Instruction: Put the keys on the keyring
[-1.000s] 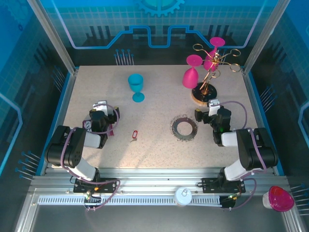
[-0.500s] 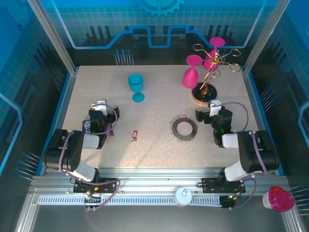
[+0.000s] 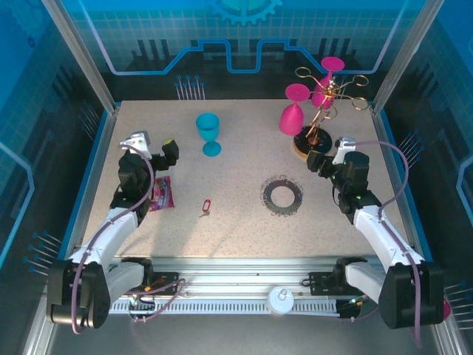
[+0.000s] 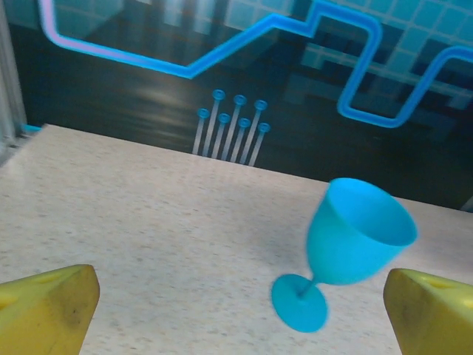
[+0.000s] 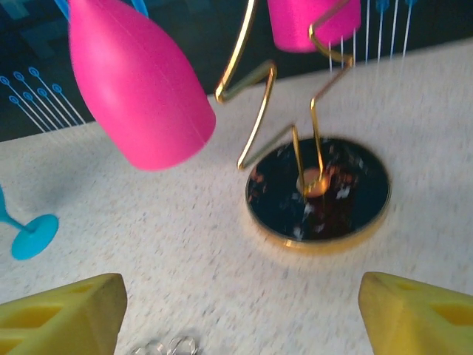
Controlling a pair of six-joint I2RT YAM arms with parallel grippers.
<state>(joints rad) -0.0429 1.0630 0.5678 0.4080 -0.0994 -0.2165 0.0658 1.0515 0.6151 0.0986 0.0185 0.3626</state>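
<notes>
Key [image 3: 206,205]: tiny, light, rigid, likely slippery lying flat; best pinched by red plastic head. Left of keyring [image 3: 281,195]. Left end effector [image 3: 153,146], right end effector [image 3: 329,154]: spread apart, empty

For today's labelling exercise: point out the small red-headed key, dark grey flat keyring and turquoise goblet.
Small red-headed key [image 3: 206,204]: top view, red head.
Dark grey flat keyring [image 3: 270,196]: top view, left band.
Turquoise goblet [image 4: 358,237]: left wrist view, bowl.
</notes>
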